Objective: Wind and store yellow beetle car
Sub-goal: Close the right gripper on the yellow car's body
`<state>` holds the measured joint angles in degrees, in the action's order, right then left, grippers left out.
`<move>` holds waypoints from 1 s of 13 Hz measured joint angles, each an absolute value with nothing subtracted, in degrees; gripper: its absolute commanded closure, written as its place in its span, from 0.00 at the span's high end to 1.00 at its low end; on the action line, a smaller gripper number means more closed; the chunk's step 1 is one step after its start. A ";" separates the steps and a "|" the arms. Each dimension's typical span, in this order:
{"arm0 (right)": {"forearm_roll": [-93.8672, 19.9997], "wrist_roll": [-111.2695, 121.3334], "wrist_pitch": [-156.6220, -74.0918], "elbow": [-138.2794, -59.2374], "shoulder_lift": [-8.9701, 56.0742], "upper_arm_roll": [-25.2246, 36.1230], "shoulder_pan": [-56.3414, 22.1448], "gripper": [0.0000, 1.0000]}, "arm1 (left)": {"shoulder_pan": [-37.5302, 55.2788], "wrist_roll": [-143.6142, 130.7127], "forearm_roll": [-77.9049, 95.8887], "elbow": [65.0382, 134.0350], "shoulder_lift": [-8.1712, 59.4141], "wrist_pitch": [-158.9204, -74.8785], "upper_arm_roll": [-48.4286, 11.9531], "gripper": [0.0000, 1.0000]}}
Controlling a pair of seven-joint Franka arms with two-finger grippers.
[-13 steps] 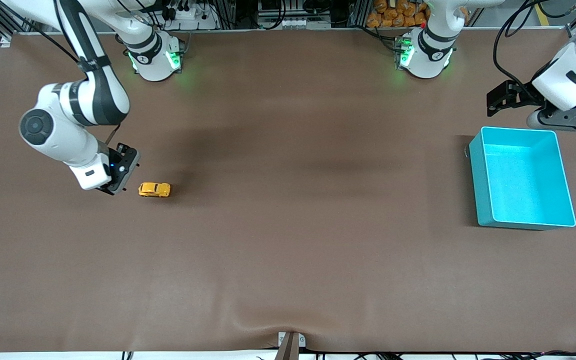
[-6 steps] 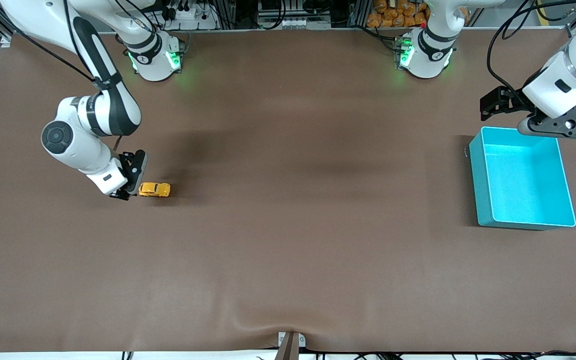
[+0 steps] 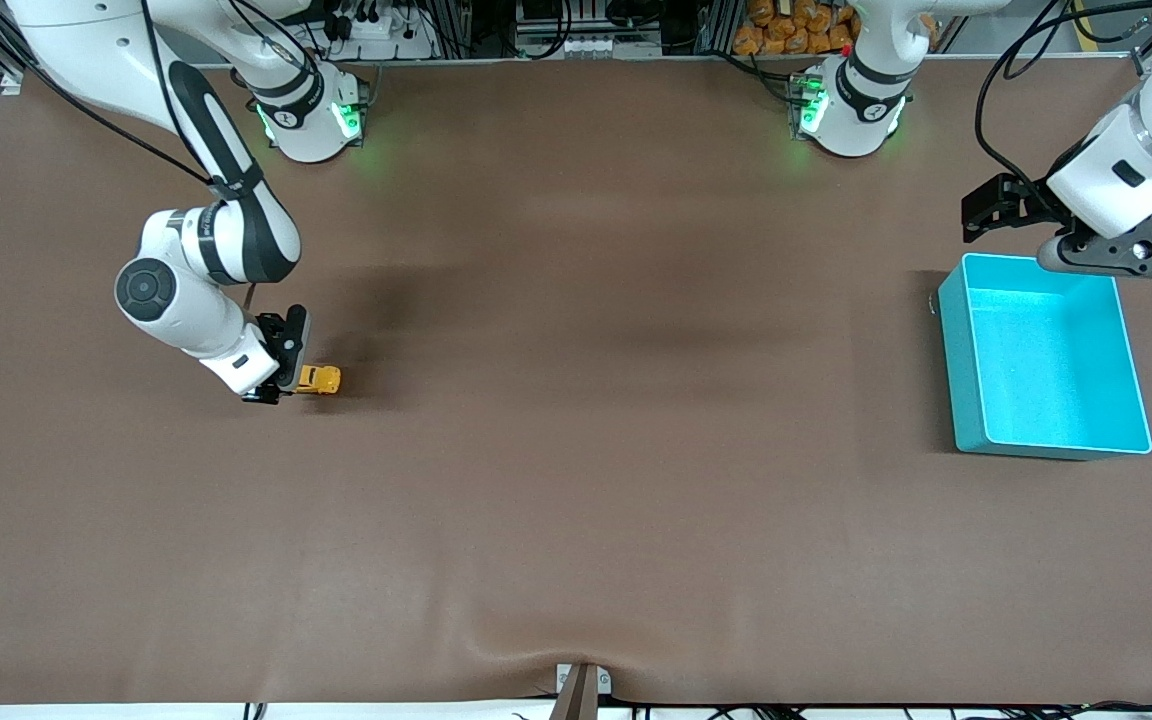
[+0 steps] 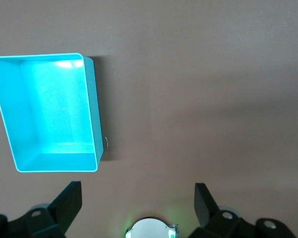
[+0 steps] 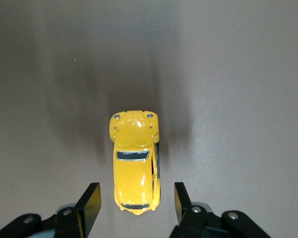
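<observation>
The yellow beetle car (image 3: 322, 379) rests on the brown table toward the right arm's end, partly covered by my right gripper (image 3: 292, 376). In the right wrist view the car (image 5: 135, 163) has one end between the two fingers (image 5: 91, 202), with a small gap on each side. That right gripper (image 5: 134, 199) is open and touches nothing. My left gripper (image 3: 988, 206) hangs open over the table beside the turquoise bin (image 3: 956, 370), on the edge toward the robot bases. The left wrist view shows the left gripper (image 4: 137, 197) spread wide and the bin (image 4: 96, 119) holding nothing.
The two arm bases with green lights (image 3: 311, 115) (image 3: 848, 110) stand along the table's edge by the robots. Cables and orange items (image 3: 791, 25) lie past that edge. A small metal bracket (image 3: 581, 685) sits at the table edge nearest the front camera.
My right gripper has moved from beside the car to over its end, so the fingers now flank it, and they have narrowed. The left arm shifted closer to the bin's edge, then held.
</observation>
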<state>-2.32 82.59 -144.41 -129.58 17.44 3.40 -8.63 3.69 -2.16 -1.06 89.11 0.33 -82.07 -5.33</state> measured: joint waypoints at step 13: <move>-2.28 82.67 -146.28 -129.58 20.04 2.21 -8.99 0.43 | 3.69 -3.90 -1.06 89.11 0.33 -82.08 -5.36 1.00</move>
<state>-2.28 82.67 -146.28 -129.58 20.04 2.21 -8.99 3.69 -3.90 -1.06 89.11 0.33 -82.08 -5.36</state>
